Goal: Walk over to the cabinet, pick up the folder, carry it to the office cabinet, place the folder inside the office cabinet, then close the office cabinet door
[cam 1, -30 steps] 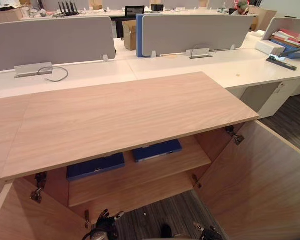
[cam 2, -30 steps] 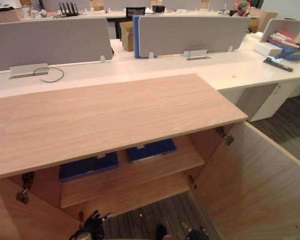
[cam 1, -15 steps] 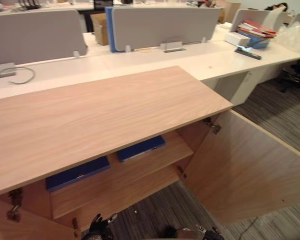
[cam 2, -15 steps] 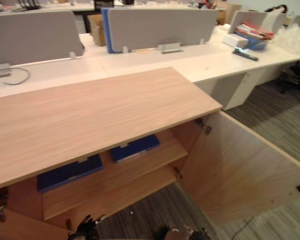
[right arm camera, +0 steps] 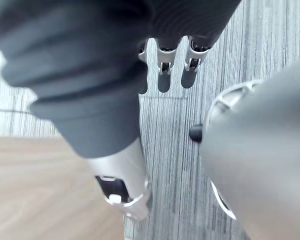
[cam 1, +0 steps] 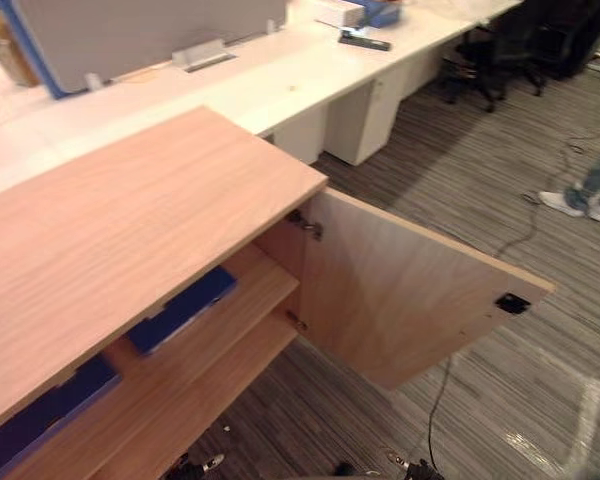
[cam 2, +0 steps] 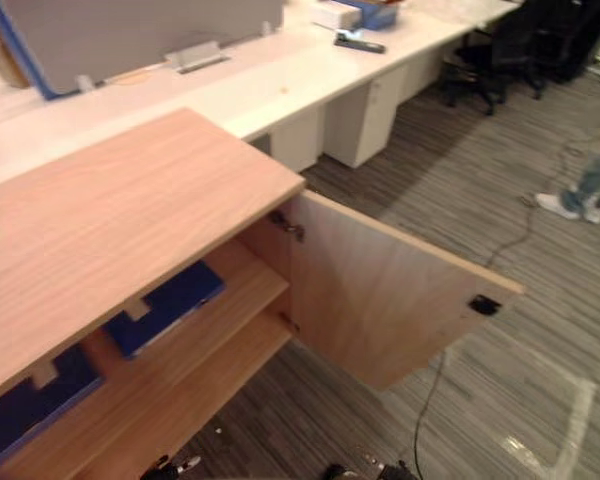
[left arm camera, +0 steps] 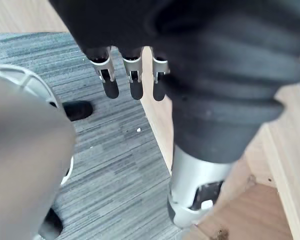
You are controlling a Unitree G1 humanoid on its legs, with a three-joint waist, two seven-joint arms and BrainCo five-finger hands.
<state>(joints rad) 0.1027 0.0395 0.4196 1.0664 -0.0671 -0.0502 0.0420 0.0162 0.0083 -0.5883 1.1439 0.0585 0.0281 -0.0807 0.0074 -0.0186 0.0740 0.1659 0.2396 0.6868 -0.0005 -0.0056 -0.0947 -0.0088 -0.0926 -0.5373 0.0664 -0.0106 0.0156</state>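
Observation:
The wooden office cabinet (cam 1: 130, 215) stands with its right door (cam 1: 400, 300) swung wide open. Two dark blue folders lie flat on its upper shelf, one (cam 1: 183, 308) near the middle and one (cam 1: 35, 425) further left. My left hand (left arm camera: 131, 82) hangs down over the carpet in front of the cabinet, its fingers straight and holding nothing. My right hand (right arm camera: 164, 75) hangs the same way, open and empty, beside the door's wood.
A small black handle (cam 1: 511, 303) sits at the door's outer edge. Behind the cabinet runs a long white desk (cam 1: 280, 85) with a grey divider (cam 1: 150, 30). Dark office chairs (cam 1: 500, 50) stand far right. A person's legs (cam 1: 585, 190) stand on the striped carpet.
The whole picture has swung to the right, so the camera moved; the open door and the carpet now sit mid-view. Folders and door are unchanged; both hanging hands have moved sideways and turned.

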